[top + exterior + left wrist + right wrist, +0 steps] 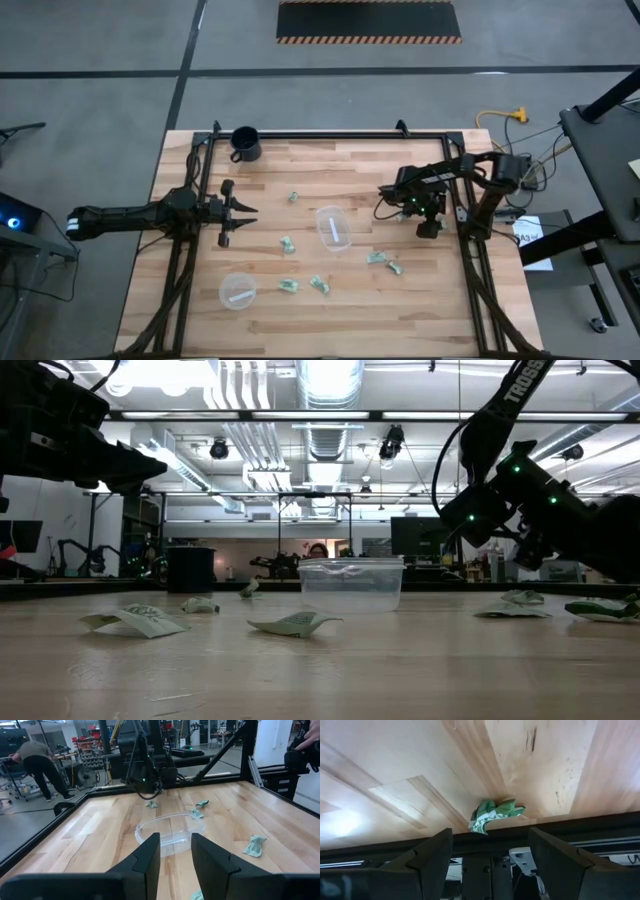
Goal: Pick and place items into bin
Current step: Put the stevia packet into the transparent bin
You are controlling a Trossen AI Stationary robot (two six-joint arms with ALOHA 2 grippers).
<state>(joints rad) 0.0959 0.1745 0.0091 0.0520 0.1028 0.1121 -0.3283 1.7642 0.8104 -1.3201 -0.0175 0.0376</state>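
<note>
The bin, a clear oval tub (333, 228), stands on its base mid-table; it also shows in the low view (350, 582) and the left wrist view (170, 832). Several pale-green wrapped items lie flat on the wood around it, such as one (293, 197), another (287, 244) and a third (376, 257). My left gripper (240, 210) (175, 852) is open and empty, to the left of the tub and pointing at it. My right gripper (428, 222) (490, 850) is open and empty above the table's right part. One crumpled item (495, 815) lies ahead of its fingers, against a dark rail.
A black mug (245, 143) stands at the far left corner. A flatter clear dish with a white strip (237, 291) lies near the front left. A dark frame (462, 215) runs along the table's sides. People stand in the room beyond the table (40, 765).
</note>
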